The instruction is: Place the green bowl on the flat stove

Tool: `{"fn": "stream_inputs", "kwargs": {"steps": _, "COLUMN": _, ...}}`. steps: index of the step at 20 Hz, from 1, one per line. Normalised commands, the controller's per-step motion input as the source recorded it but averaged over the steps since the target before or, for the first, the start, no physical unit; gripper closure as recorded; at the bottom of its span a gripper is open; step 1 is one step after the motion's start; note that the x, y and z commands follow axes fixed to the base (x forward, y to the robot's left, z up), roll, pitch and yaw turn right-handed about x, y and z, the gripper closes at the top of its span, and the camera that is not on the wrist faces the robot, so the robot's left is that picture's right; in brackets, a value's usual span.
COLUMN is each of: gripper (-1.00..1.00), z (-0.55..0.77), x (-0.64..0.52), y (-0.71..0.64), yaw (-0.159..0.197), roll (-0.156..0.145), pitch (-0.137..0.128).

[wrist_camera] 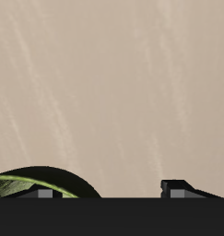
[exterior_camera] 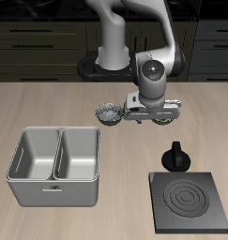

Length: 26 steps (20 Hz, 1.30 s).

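Desk (exterior_camera: 50, 103): pale wood-look top with faint lighter streaks, matt, smooth in the wrist view. Flat stove (exterior_camera: 190, 202), lower right of the exterior frame: dark grey, matt plate with dark concentric rings on its face. Green bowl (wrist_camera: 30, 184): olive surface with a slight sheen and fine pale ribbing. Double-compartment caddy (exterior_camera: 56, 164), lower left: grey, brushed-metal look, soft reflections on its inner walls. Knobbed object (exterior_camera: 174, 157): black, matt. Speckled bowl (exterior_camera: 110, 112): grey-white, mottled finish. Robot arm (exterior_camera: 120, 37): white glossy shell with dark joints. Cabinets (exterior_camera: 31, 37), upper frame: dark, smooth fronts.
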Motion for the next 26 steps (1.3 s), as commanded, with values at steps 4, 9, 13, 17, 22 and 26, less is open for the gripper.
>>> {"fn": "stream_inputs", "kwargs": {"steps": 4, "gripper": 1.0, "z": 0.12, "x": -0.03, "y": 0.01, "yaw": -0.029, "roll": 0.035, "pitch": -0.019}}
{"fn": "stream_inputs", "kwargs": {"steps": 9, "gripper": 1.0, "z": 0.08, "x": 0.0, "y": 0.01, "yaw": -0.021, "roll": 0.014, "pitch": -0.01}}
{"fn": "stream_inputs", "kwargs": {"steps": 13, "gripper": 1.0, "z": 0.22, "x": 0.03, "y": -0.05, "yaw": -0.028, "roll": 0.019, "pitch": -0.032}}
{"fn": "stream_inputs", "kwargs": {"steps": 17, "gripper": 1.0, "z": 0.36, "x": 0.01, "y": -0.05, "yaw": -0.008, "roll": 0.002, "pitch": -0.054}}
{"fn": "stream_inputs", "kwargs": {"steps": 22, "gripper": 1.0, "z": 0.66, "x": 0.0, "y": -0.01, "yaw": 0.022, "roll": -0.001, "pitch": -0.115}}
{"fn": "stream_inputs", "kwargs": {"steps": 26, "gripper": 1.0, "z": 0.62, "x": -0.01, "y": -0.02, "yaw": 0.017, "roll": -0.009, "pitch": -0.101}}
